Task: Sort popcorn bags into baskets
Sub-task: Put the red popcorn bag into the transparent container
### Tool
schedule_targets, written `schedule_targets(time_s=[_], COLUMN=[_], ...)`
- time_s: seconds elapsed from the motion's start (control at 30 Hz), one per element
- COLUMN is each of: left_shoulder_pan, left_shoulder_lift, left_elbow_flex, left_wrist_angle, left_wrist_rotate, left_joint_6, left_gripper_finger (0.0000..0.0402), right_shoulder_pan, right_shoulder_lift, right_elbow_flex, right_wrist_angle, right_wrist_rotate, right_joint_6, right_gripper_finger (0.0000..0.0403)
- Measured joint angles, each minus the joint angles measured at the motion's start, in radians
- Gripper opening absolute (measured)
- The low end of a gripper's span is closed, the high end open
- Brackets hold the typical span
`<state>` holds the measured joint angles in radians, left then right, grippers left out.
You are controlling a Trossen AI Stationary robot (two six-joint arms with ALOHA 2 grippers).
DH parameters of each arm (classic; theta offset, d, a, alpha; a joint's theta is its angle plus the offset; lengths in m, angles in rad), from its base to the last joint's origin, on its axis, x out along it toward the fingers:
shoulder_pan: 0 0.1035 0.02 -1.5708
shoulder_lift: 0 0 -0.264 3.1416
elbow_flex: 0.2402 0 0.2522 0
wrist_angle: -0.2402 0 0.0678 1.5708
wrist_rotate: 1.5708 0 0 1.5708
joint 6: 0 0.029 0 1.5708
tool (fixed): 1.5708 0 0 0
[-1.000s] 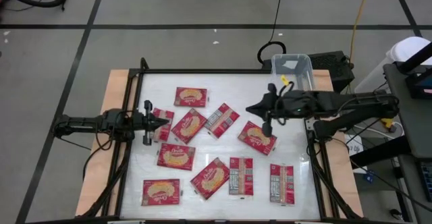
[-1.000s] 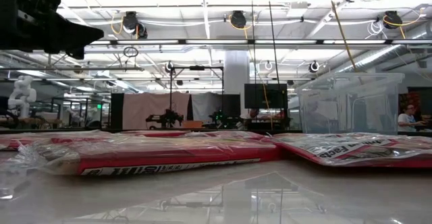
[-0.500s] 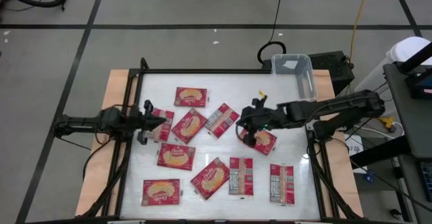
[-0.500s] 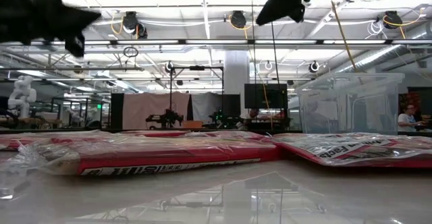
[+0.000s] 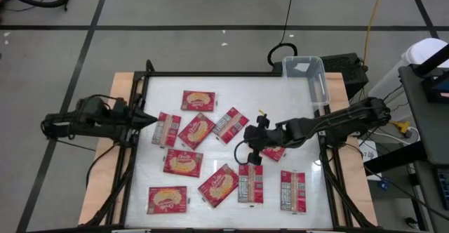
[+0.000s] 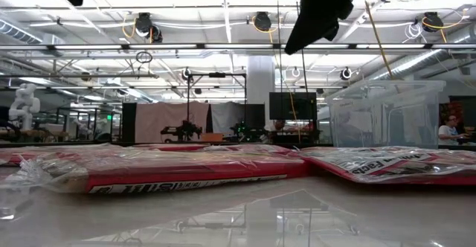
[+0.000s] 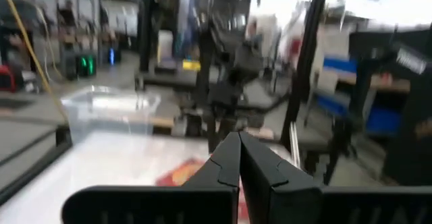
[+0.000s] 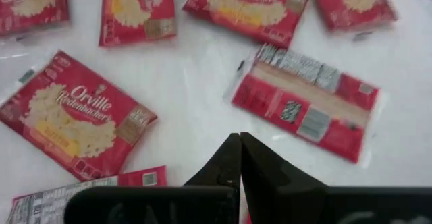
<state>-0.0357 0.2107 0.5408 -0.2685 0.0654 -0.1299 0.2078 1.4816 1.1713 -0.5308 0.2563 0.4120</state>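
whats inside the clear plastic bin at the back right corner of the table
No red popcorn bags show inside the clear plastic bin; only a small white patch shows through its bottom. Nothing covers it from above.

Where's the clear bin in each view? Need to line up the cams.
High: bin at the table's far right corner, beyond the right gripper.
Low: bin at right, behind the packets.
Left wrist: bin at left, across the table.
Right wrist: not in it; only packets.
Shared landmark: the white tabletop it stands on.
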Motion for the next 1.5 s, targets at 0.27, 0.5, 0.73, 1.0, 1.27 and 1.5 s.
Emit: schedule_targets(time_s=[0.27, 0.5, 0.73, 1.0, 1.27, 1.5], left_shoulder_pan=[-0.053, -0.131, -0.172, -0.192, -0.196, -0.196], left_shoulder_lift=[0.261, 0.463, 0.638, 0.788, 0.905, 0.960], left_elbow_flex=[0.040, 0.039, 0.038, 0.038, 0.038, 0.038], left_wrist_angle=[-0.015, 0.023, 0.131, 0.294, 0.396, 0.486], left_wrist_rotate=[0.016, -0.081, -0.151, -0.157, -0.172, -0.173], left_joint_6=[0.050, 0.049, 0.048, 0.047, 0.032, 0.059], left_gripper_finger=[0.0006, 0.0006, 0.0006, 0.0006, 0.0006, 0.0006], right_shoulder_pan=[0.036, 0.051, 0.041, -0.006, -0.040, -0.071], right_shoulder_lift=[0.056, 0.098, 0.199, 0.286, 0.291, 0.290], right_elbow_flex=[0.000, -0.001, -0.001, -0.001, -0.001, -0.001], right_wrist_angle=[-0.001, -0.040, -0.049, -0.103, -0.122, -0.108], right_wrist_rotate=[0.002, 0.001, 0.001, 0.001, 0.004, -0.002], right_joint_6=[0.053, 0.042, -0.048, -0.146, -0.244, -0.290], right_gripper_finger=[0.0000, 0.0024, 0.0102, 0.0171, 0.0174, 0.0182])
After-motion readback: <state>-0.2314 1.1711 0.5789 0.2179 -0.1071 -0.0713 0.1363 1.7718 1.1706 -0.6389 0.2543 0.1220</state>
